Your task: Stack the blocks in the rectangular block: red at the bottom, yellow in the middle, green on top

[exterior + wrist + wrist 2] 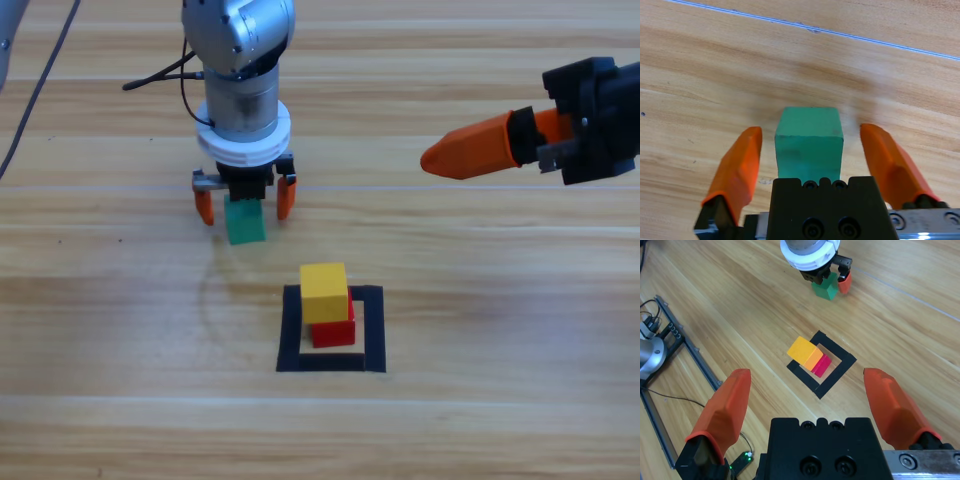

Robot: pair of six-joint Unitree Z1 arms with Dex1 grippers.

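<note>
The left gripper stands over the green cube, w/ its jaws apart on both sides of the cube and a gap at each side, not touching it. The yellow cube sits on the red cube inside the black tape frame, near the green one. The right gripper waits at the right edge, well apart from the blocks, jaws apart in its wrist view.

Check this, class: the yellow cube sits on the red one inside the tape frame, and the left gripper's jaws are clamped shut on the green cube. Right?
Not quite. In the left wrist view, the left gripper has its jaws open either side of the green cube, with gaps showing. The rest holds.
</note>
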